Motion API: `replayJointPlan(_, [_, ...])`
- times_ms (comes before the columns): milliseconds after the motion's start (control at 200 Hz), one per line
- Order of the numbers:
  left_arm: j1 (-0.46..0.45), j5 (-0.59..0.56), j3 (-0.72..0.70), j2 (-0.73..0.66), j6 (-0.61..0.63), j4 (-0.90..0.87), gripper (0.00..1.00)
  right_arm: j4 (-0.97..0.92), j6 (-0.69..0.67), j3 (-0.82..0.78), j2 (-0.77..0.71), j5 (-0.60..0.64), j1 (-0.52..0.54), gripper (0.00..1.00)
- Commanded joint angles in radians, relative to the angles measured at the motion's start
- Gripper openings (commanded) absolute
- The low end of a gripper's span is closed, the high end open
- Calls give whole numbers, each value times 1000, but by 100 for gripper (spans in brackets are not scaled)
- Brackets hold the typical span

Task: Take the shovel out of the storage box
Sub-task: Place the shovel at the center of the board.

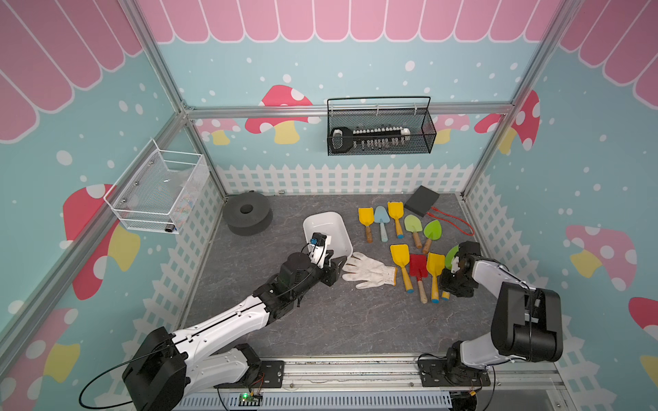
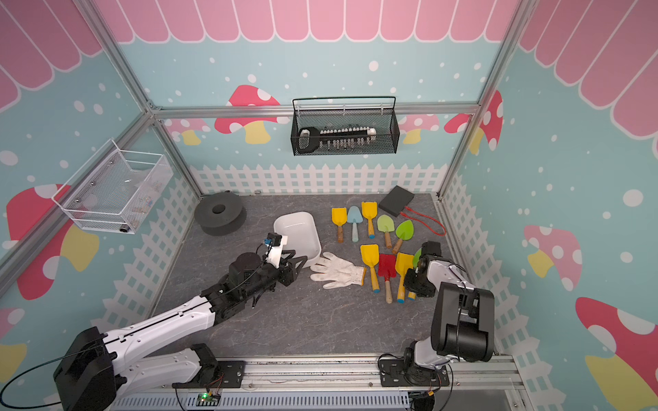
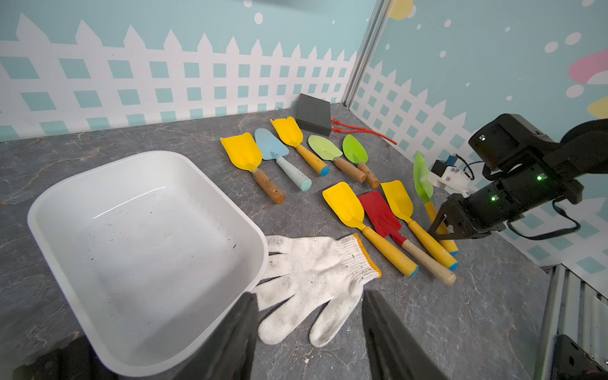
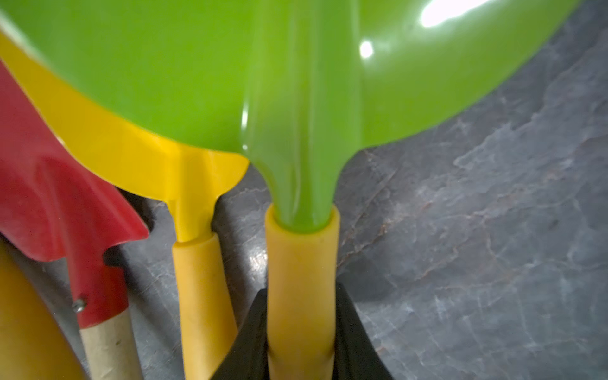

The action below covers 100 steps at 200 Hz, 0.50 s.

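While my arm [image 1: 487, 270] is bending low, my right pincer [image 4: 301, 296] is clamping the tilted green shovel's [image 3: 422, 181] handle [image 4: 301, 256]. My left pincer [image 3: 307, 296] is gaping by the box [image 3: 131, 237].

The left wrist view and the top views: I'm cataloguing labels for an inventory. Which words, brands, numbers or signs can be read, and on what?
No text can be read anywhere.
Storage box, green shovel, glove: no print shows.
Black device: any marks its front may bear are too small to read.
White wire basket: the contents are too blurred to read.
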Motion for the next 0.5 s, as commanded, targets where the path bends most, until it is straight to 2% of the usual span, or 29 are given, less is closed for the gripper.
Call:
replayJointPlan(0, [-7,1,20,-10,19,-4,54,19,5,12,18,-15,-4,27])
replayJointPlan(495, [-7,-3,16,-14,23,-3,54,25,6,2,-3,-11,-4,38])
